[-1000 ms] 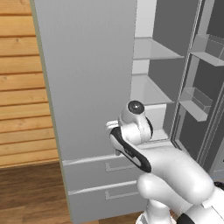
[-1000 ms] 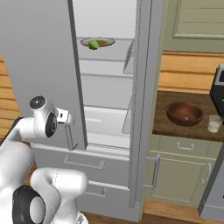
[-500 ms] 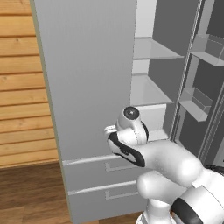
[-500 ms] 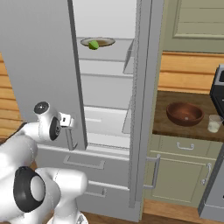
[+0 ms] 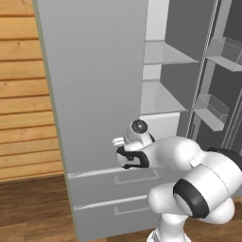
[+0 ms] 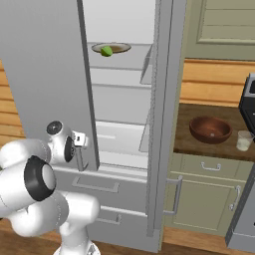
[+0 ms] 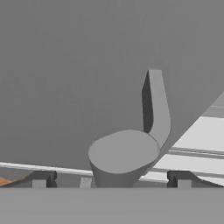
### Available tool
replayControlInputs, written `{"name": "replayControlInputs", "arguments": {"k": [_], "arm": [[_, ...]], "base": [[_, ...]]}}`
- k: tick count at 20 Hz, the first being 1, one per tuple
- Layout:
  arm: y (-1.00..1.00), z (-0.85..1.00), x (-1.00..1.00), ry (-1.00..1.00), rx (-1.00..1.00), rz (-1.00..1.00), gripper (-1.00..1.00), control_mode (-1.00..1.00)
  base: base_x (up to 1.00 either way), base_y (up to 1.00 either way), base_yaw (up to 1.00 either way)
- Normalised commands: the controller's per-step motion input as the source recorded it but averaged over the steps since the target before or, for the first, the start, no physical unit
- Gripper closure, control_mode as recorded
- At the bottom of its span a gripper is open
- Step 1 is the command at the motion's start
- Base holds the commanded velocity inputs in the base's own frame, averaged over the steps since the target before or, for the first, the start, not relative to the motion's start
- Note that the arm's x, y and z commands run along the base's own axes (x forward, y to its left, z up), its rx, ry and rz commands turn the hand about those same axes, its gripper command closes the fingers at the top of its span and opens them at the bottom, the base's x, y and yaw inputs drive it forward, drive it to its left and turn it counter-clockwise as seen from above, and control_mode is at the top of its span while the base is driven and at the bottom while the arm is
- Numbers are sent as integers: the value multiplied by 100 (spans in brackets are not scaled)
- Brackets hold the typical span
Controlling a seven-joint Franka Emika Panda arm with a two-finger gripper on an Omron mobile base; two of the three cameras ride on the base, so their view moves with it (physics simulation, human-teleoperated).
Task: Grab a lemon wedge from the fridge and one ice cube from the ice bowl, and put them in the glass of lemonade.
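The grey fridge [image 5: 94, 71] stands with its upper right door swung open. A lemon wedge [image 6: 106, 51], small and yellowish-green, lies on a pale plate [image 6: 119, 48] on the top shelf. My gripper [image 6: 79, 149] is open at the upper end of the left door's bar handle [image 7: 155, 105]. In the hand view the handle's end sits between my gripper's [image 7: 111, 179] two spread fingertips. The ice bowl [image 6: 210, 129] and the glass of lemonade [image 6: 243, 140] stand on the counter to the right. I cannot make out an ice cube in the bowl.
The right fridge door [image 6: 162, 114] stands edge-on between the shelves and the counter. Two fridge drawers [image 5: 118, 189] lie below my hand. Beige cupboards [image 6: 204, 199] sit under the counter. A wooden wall [image 5: 23, 94] runs along the left.
The arm has folded lower and swung round, and the hand has sunk slightly along the left door's handle. The fridge doors and the shelf contents have not moved.
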Motion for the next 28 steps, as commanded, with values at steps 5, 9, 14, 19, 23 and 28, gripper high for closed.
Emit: {"name": "replayControlInputs", "arguments": {"k": [5,9,14,19,23,28], "arm": [[0,-25,22,0,0,0,-100,-100],[0,-19,39,1,0,0,-100,-100],[0,0,29,5,0,0,100,-100],[0,0,16,2,0,0,100,-100],[23,1,2,2,0,0,100,-100],[71,10,-4,0,0,2,100,-100]], "base": [[0,0,0],[0,0,0],[0,0,0],[0,0,0],[0,0,0],[0,0,0]]}}
